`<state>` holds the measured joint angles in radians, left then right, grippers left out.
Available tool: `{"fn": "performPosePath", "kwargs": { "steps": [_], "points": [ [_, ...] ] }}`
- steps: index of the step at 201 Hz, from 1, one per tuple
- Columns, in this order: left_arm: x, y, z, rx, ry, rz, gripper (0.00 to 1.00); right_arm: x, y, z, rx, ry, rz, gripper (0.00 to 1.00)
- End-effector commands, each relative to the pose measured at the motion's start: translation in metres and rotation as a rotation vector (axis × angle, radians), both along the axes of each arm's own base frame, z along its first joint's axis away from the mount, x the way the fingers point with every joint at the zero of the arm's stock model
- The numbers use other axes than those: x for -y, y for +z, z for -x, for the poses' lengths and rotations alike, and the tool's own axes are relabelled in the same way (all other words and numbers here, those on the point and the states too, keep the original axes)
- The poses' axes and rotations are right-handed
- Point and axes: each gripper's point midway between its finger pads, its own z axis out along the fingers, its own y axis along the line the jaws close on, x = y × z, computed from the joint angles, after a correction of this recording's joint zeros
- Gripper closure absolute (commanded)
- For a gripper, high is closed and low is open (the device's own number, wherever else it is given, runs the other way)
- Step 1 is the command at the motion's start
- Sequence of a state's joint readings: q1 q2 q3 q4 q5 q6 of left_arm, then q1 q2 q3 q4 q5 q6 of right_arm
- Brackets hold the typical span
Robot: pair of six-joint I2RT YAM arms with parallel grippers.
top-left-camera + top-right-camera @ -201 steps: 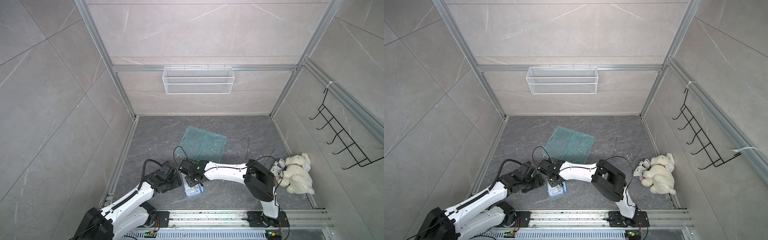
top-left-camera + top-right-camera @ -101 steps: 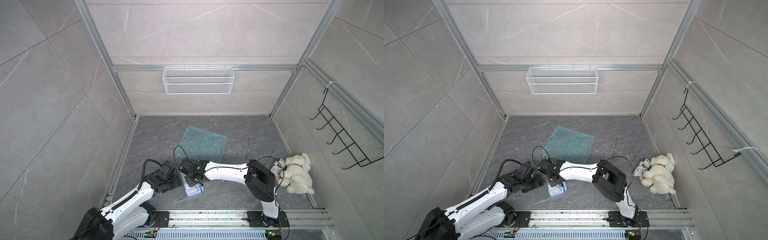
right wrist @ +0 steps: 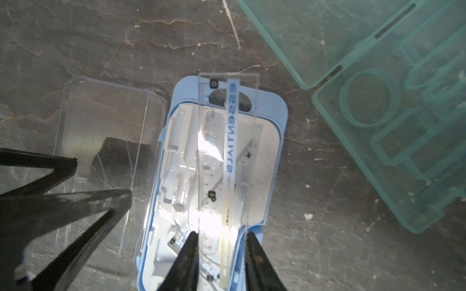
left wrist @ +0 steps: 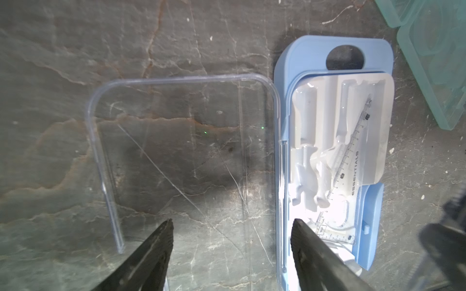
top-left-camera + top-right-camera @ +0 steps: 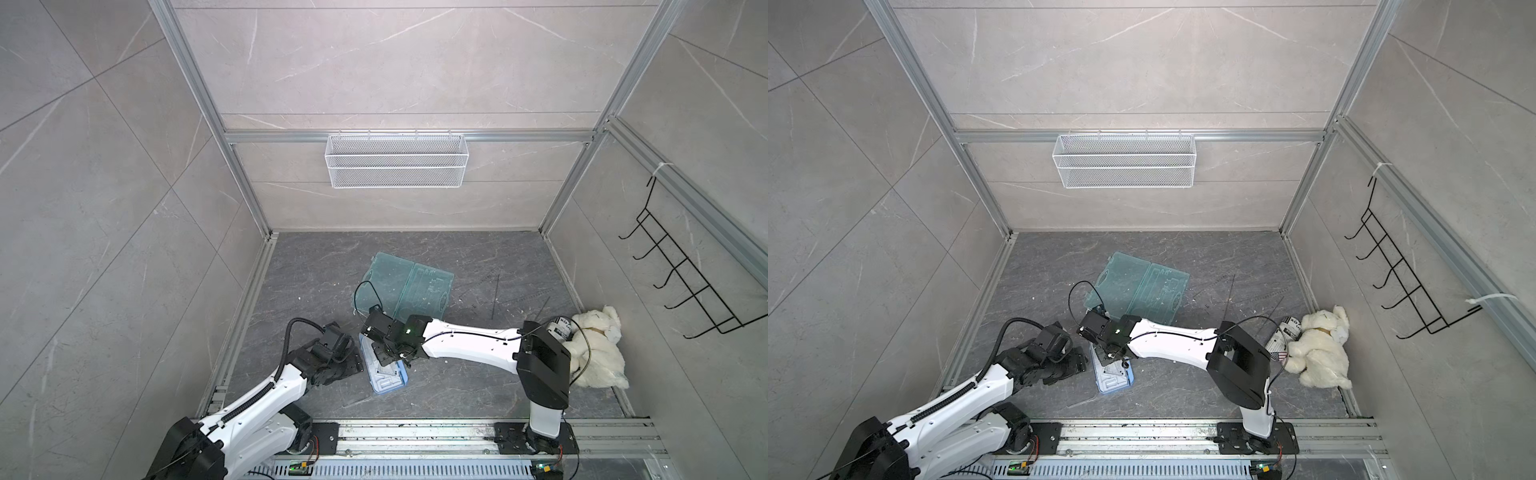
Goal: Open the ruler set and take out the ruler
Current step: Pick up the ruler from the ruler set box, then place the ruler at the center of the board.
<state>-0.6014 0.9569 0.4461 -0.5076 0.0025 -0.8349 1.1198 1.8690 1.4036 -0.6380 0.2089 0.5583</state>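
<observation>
1. The blue ruler case [image 3: 274, 105] lay open, its clear lid [image 4: 176, 151] flat beside it.
2. The right gripper [image 3: 220, 235] pinched the ruler [image 3: 228, 141] over the case (lengthwise along it).
3. The left gripper [image 4: 232, 224] hung over that lid, jaws apart, empty.

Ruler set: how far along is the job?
Done: the clear lid lies open beside the blue case. In hand: the right gripper is shut on the ruler, above the case. Remaining: carry it clear of the case. The left gripper is open, holding nothing.
</observation>
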Motion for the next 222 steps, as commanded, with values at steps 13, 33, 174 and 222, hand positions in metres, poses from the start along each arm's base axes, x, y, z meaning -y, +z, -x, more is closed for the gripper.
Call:
{"fn": "performPosePath", "kwargs": {
  "steps": [13,33,174,222],
  "points": [
    [0.003,0.024,-0.016,0.079,-0.044,-0.025,0.23,0.051,0.013,-0.018,0.009,-0.150,-0.013,0.69],
    [0.005,0.031,-0.022,0.094,-0.051,-0.030,0.23,0.082,0.012,-0.026,-0.009,-0.221,-0.027,0.69],
    [0.012,0.039,-0.031,0.115,-0.075,-0.025,0.23,0.288,-0.053,-0.039,-0.181,-0.728,0.047,0.68],
    [0.010,0.036,-0.028,0.116,-0.074,-0.025,0.23,0.324,-0.068,-0.034,-0.197,-0.841,0.080,0.69]
  ]
}}
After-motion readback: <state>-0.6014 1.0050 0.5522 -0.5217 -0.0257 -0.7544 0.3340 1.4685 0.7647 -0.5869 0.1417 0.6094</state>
